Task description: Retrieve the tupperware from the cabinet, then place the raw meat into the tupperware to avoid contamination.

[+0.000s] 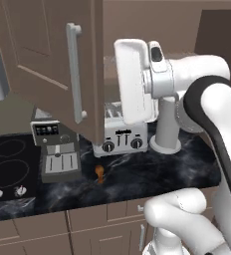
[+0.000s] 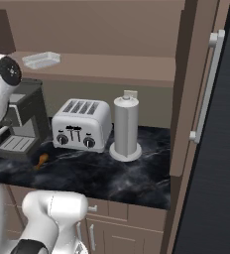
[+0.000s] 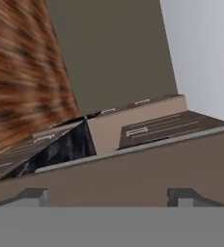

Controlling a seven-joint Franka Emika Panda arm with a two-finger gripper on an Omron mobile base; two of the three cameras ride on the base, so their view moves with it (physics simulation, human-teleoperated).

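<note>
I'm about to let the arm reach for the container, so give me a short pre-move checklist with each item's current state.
1. Cabinet doors open: ok.
2. Tupperware on the inner shelf, nothing on it: ok.
3. Raw meat still on the counter, to the right of the coffee machine: ok.
4. Gripper open and empty: ok; fingertips apart, nothing between.
5. Gripper aimed at the tupperware: not ok; hand view shows no container.
6. Toaster and paper towel roll stand below the shelf, off the reach: ok.
</note>
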